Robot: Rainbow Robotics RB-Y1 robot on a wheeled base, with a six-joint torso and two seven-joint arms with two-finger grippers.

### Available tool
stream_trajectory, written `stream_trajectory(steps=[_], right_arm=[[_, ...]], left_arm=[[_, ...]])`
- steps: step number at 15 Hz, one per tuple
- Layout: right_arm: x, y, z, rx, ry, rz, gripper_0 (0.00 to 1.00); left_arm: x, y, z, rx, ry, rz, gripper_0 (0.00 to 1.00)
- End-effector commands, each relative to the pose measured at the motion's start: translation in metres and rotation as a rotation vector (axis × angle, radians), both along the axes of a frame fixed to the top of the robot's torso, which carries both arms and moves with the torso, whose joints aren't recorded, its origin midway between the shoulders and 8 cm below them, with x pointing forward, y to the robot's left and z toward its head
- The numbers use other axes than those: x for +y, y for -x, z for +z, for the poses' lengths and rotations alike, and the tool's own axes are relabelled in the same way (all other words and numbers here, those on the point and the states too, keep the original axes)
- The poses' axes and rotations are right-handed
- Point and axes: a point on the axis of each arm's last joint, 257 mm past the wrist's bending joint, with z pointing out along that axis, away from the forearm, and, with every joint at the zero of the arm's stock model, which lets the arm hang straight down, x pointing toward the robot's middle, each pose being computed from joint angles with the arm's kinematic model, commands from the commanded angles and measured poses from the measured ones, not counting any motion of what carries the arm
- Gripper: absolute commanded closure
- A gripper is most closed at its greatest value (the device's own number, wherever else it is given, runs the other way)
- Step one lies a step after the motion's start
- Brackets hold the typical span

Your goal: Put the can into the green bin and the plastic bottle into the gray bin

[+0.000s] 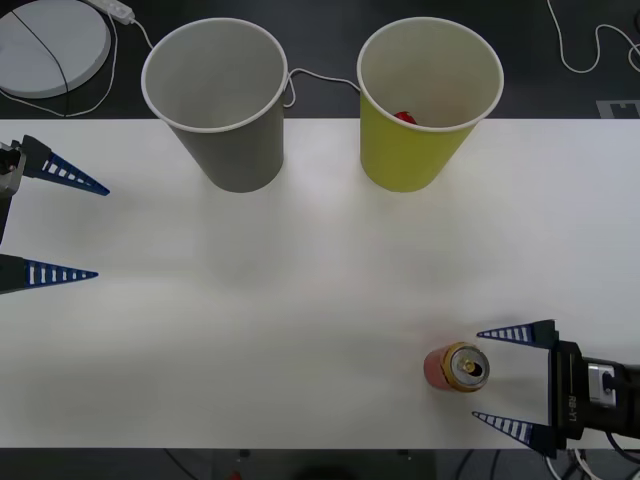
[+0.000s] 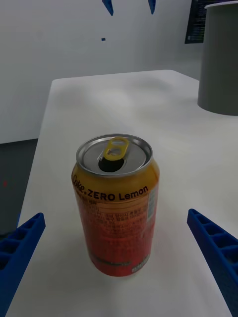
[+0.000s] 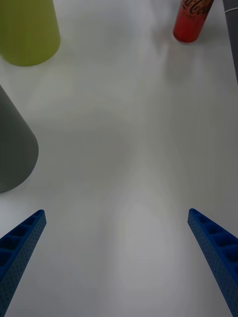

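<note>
Both arms low over the table, fingers spread.
The right gripper (image 1: 492, 377) reaches in from the near right edge, its blue ribbed fingers (image 2: 214, 247) wide apart and pointing left. The left gripper (image 1: 100, 230) sits parked at the far left, likewise splayed.

I count one can (image 1: 457, 367) on my table (image 1: 300, 300), standing upright just ahead of my right gripper (image 1: 495, 378), whose two blue fingers are spread wide with the can just beyond their tips and touching neither. I count two cup-shaped bins, one gray bin (image 1: 222, 100) and one green bin (image 1: 425, 100), both well beyond my right jaws, and one small red thing (image 1: 404, 117) lying inside the green one, which I cannot identify. Two grippers in all: my left gripper (image 1: 90, 230) is also spread, with nothing between its jaws.
</note>
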Motion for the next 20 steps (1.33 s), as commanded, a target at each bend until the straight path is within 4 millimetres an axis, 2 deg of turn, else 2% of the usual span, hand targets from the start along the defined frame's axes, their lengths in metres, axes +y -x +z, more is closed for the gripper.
stream_trajectory(steps=[1, 7, 14, 15, 16, 17, 18, 20], right_arm=[[0.01, -0.001, -0.003, -0.004, -0.014, -0.002, 0.0], [0.026, -0.012, -0.014, -0.014, -0.008, -0.034, 0.0], [0.043, -0.015, -0.019, -0.024, -0.015, -0.028, 0.0], [0.043, -0.015, -0.019, -0.028, -0.015, -0.027, 0.08], [0.044, -0.016, -0.019, -0.032, -0.014, -0.025, 0.52], [0.044, -0.016, -0.019, -0.035, -0.013, -0.024, 0.8], [0.044, -0.015, -0.019, -0.035, -0.014, -0.025, 0.98], [0.046, -0.015, -0.019, -0.036, -0.016, -0.023, 1.0]], left_arm=[[0.0, 0.0, 0.0, 0.0, 0.0, 0.0, 0.0], [0.0, 0.0, 0.0, 0.0, 0.0, 0.0, 0.0], [0.0, 0.0, 0.0, 0.0, 0.0, 0.0, 0.0], [0.0, 0.0, 0.0, 0.0, 0.0, 0.0, 0.0], [0.0, 0.0, 0.0, 0.0, 0.0, 0.0, 0.0], [0.0, 0.0, 0.0, 0.0, 0.0, 0.0, 0.0], [0.0, 0.0, 0.0, 0.0, 0.0, 0.0, 0.0], [0.0, 0.0, 0.0, 0.0, 0.0, 0.0, 0.0]])
